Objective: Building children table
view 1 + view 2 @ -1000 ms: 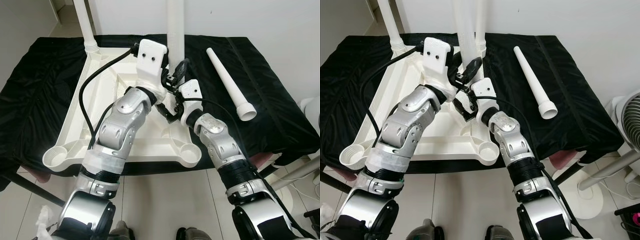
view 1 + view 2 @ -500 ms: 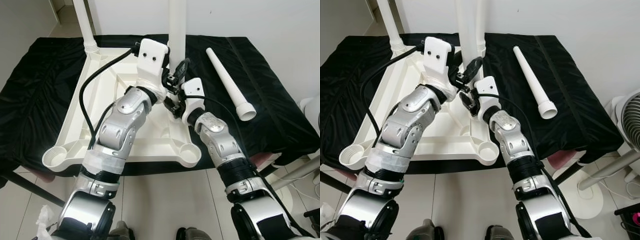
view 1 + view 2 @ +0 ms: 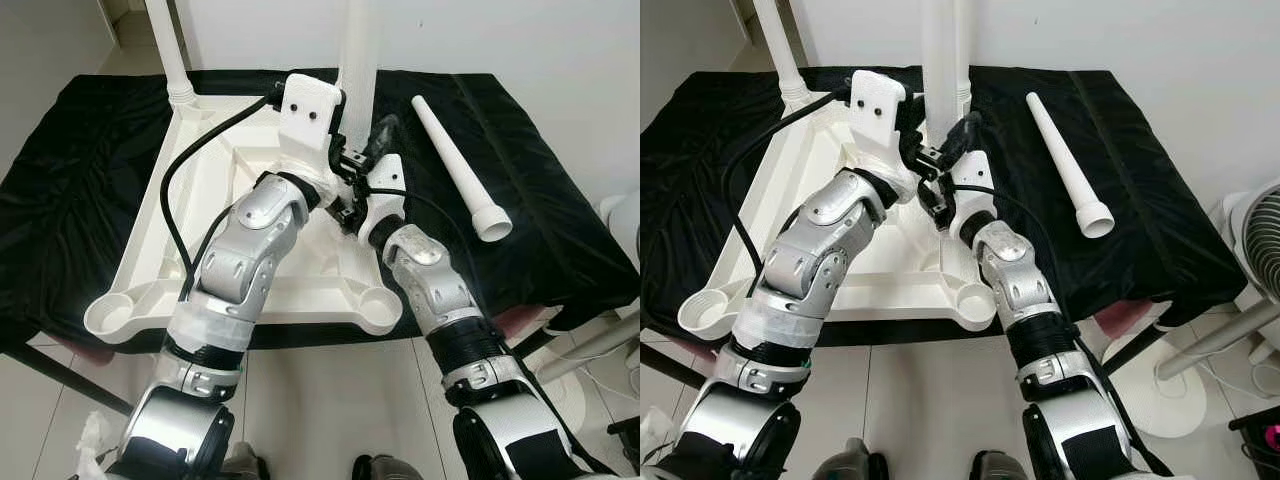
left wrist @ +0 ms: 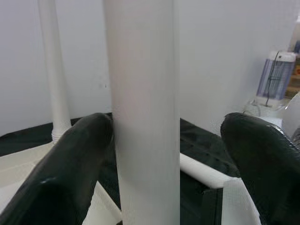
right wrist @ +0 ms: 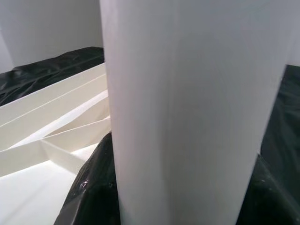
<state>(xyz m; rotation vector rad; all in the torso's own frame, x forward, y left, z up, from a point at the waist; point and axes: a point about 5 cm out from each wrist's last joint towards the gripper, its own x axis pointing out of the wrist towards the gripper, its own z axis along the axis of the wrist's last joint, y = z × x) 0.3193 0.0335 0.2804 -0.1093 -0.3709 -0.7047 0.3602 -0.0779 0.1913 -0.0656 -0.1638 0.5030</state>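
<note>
The upturned white kids' table (image 3: 215, 235) lies underside-up on a black-draped tabletop (image 3: 560, 240), and the action is all over its right side. An upright leg (image 3: 357, 60) is held there, in front of one already fitted at the far right corner, long axis vertical, running up out of frame (top end cut off). Both arms crowd it. The right gripper (image 5: 168, 197) is clamped low on the leg, black fingers (image 5: 89, 197) pressed to either side. The left gripper (image 4: 168, 154) sits a bit higher w/ fingers apart: one finger (image 4: 70, 159) touches the leg, the other stands clear. Right arm is the one actually holding, I'd say, so seating the leg straight down rests on it. A second leg (image 3: 168, 50) stands at the far left corner; a spare leg (image 3: 458, 165) lies loose on the cloth, right of the table. Near corners are still bare.
</note>
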